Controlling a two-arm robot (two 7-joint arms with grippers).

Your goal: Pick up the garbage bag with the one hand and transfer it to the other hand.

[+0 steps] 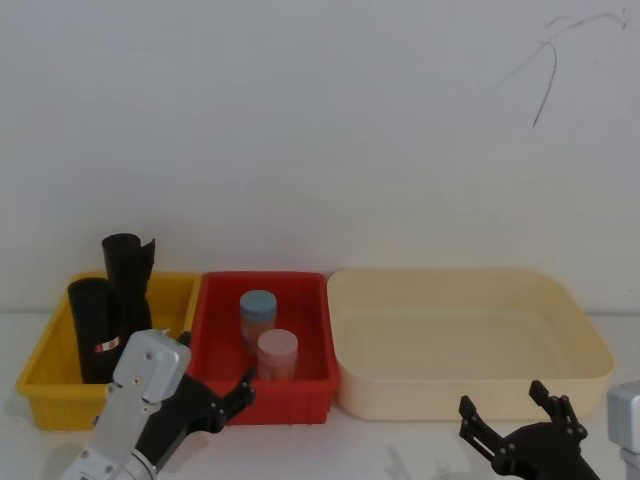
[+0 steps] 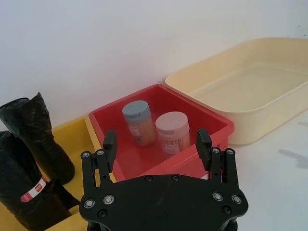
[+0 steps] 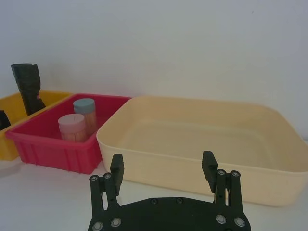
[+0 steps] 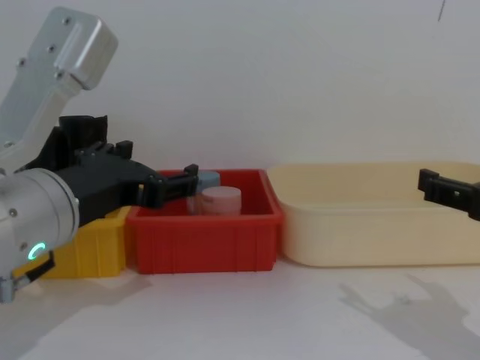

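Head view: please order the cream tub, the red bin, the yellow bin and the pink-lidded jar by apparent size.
1. cream tub
2. red bin and yellow bin: alike, the yellow one partly hidden, so unranked
3. pink-lidded jar

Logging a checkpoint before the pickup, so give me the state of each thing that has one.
garbage bag: standing in the yellow bin, ungrasped.
unlabelled black roll: standing behind it, same bin.
blue-lidded jar: upright, lid on, red bin.
pink-lidded jar: upright, lid on, red bin.
left end effector: open, holding nothing.
right end effector: open, holding nothing.
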